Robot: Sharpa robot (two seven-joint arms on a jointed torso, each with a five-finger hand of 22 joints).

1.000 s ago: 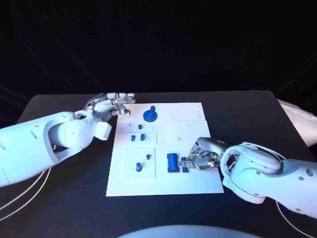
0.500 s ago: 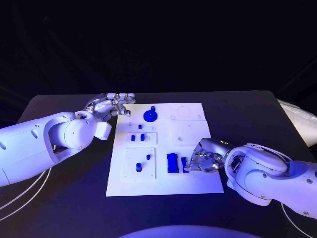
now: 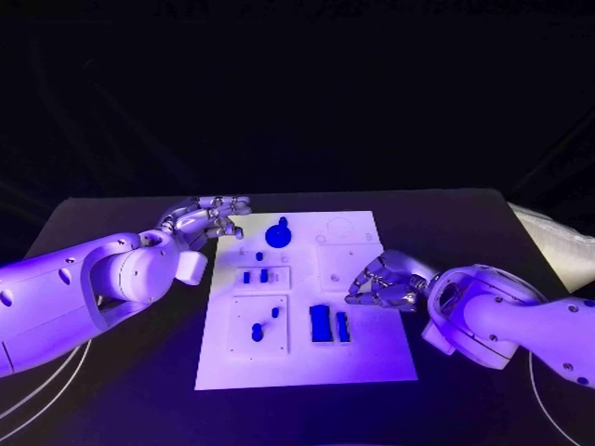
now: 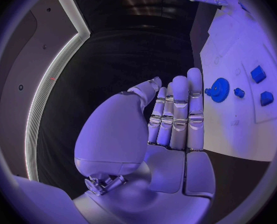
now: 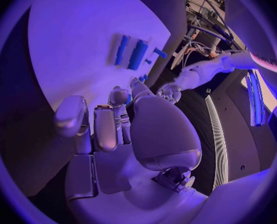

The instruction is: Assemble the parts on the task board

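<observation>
The white task board (image 3: 364, 353) lies in the middle of the table. On it, a blue gear (image 3: 279, 234) stands at the far end, with small blue pegs (image 3: 257, 276) just nearer and two more (image 3: 258, 330) on the near left plate. Two blue bars (image 3: 330, 323) lie side by side near the middle. My right hand (image 3: 385, 283) hovers at the board's right edge, just beyond the bars, with its fingers curled in and nothing seen in them. My left hand (image 3: 211, 216) hangs by the board's far left corner, fingers stretched out, holding nothing. The left wrist view shows the gear (image 4: 220, 89) beside those fingers (image 4: 179, 109).
The black table (image 3: 110, 214) surrounds the board on all sides. A pale bag (image 3: 566, 246) lies off the table's right edge. The right wrist view shows the two bars (image 5: 131, 52) on the board (image 5: 70, 35) ahead of my curled fingers (image 5: 107, 127).
The camera has shifted. My right hand has drawn back from the narrow bar toward the board's right edge; that bar now lies beside the wider one. The left hand has stayed put.
</observation>
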